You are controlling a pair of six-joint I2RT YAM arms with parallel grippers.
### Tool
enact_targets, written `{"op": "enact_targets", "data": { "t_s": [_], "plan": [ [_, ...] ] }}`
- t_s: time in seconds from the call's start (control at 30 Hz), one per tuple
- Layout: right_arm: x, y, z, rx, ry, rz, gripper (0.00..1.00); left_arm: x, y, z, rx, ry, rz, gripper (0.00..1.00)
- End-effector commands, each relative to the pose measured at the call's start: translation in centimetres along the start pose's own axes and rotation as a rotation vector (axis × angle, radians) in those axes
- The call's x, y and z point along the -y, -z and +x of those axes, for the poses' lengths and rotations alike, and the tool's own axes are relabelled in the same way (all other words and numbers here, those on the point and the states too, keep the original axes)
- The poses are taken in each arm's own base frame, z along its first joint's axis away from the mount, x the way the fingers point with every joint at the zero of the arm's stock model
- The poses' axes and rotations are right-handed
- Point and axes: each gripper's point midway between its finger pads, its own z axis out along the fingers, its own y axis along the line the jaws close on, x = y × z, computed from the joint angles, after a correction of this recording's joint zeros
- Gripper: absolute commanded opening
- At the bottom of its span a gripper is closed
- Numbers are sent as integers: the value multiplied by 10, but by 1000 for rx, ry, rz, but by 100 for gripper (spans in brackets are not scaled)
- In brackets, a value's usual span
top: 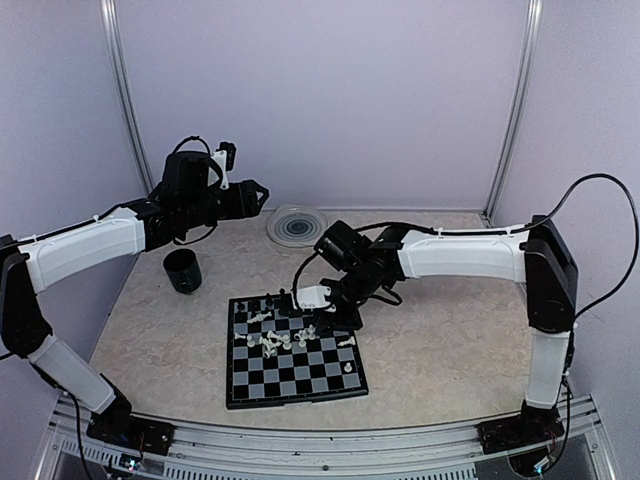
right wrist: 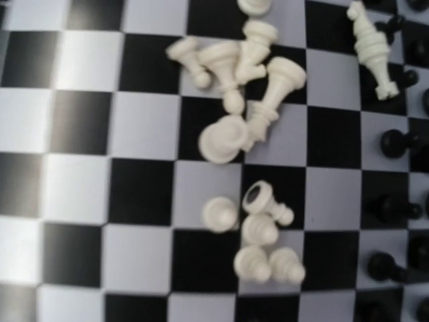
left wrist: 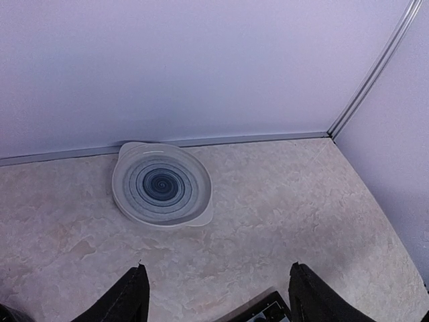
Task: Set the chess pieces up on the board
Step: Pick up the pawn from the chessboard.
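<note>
The board lies on the table in front of the arms. Several cream chess pieces lie tumbled in a loose heap on its middle squares, and one stands near its right edge. In the right wrist view the same cream pieces lie on their sides on the board, with black pieces lined up at the right edge. My right gripper hovers low over the board's far edge; its fingers do not show in its own view. My left gripper hangs high at the back, open and holding nothing.
A round clear ridged plate sits against the back wall. A black cup stands left of the board, under the left arm. Walls close the table at the back and sides.
</note>
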Motion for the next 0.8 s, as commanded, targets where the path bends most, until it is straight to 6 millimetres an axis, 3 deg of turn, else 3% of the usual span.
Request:
{"op": "enact_targets", "data": {
  "t_s": [0.0, 0.4, 0.77],
  "plan": [
    [10, -26, 6, -26, -41, -16, 22, 3, 0, -13, 25, 0, 11, 71],
    [19, -46, 15, -68, -38, -1, 21, 5, 4, -18, 33, 10, 28, 71],
    [22, -50, 19, -88, -29, 11, 20, 4, 4, -20, 33, 21, 36, 71]
  ]
}}
